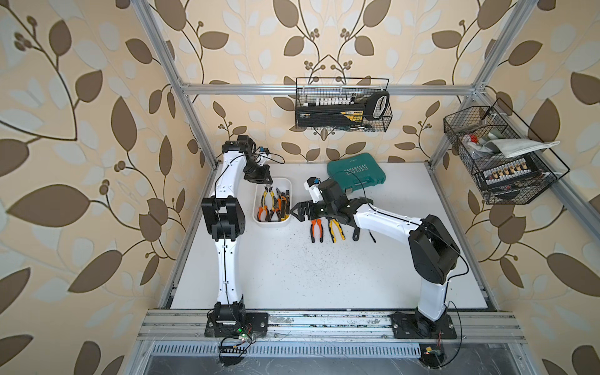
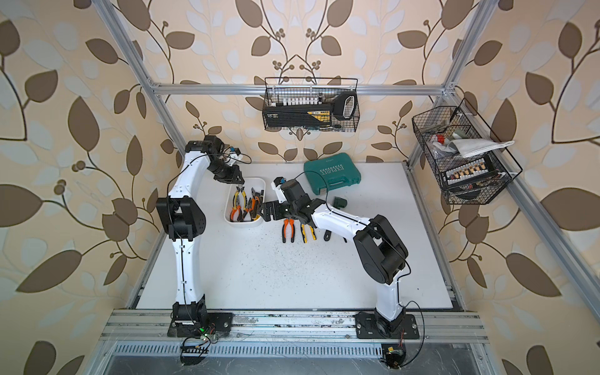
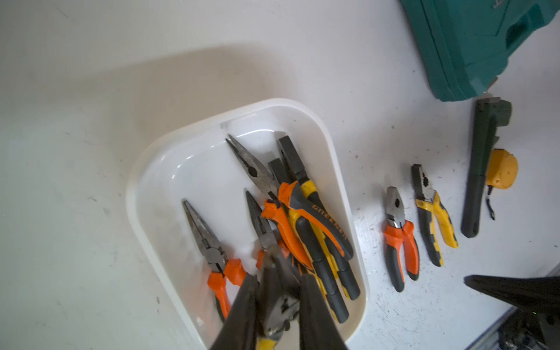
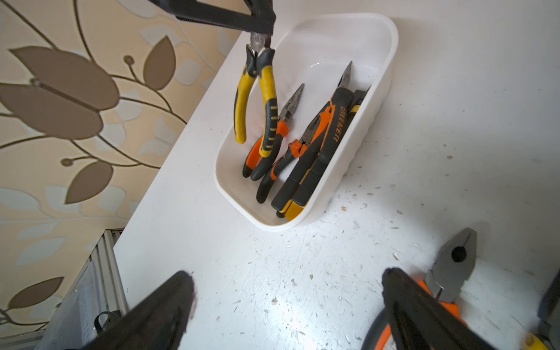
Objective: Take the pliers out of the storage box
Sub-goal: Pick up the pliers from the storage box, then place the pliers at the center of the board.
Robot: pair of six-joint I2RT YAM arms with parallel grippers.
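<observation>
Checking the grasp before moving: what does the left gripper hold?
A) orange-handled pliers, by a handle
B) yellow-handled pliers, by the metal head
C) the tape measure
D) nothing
B: the left gripper is shut on the metal head of the yellow-handled pliers, handles hanging over the storage box.

The storage box (image 1: 272, 224), a shallow white tray with rounded corners, lies flat on the worktop (image 1: 292, 276). In it five pliers (image 3: 291, 230) lie in a loose pile, all jaws toward the box's far end. Three are needle-nosed with orange-and-black handles and two are blunt-nosed. The hanging pliers (image 4: 268, 91), yellow-and-black, are above the box's far end, jaws up in the closed left tool (image 4: 261, 32), handles spread downward. Just right of the box lie the orange-and-black pliers (image 1: 316, 229) and, beside them, the yellow pliers (image 1: 336, 229).
</observation>
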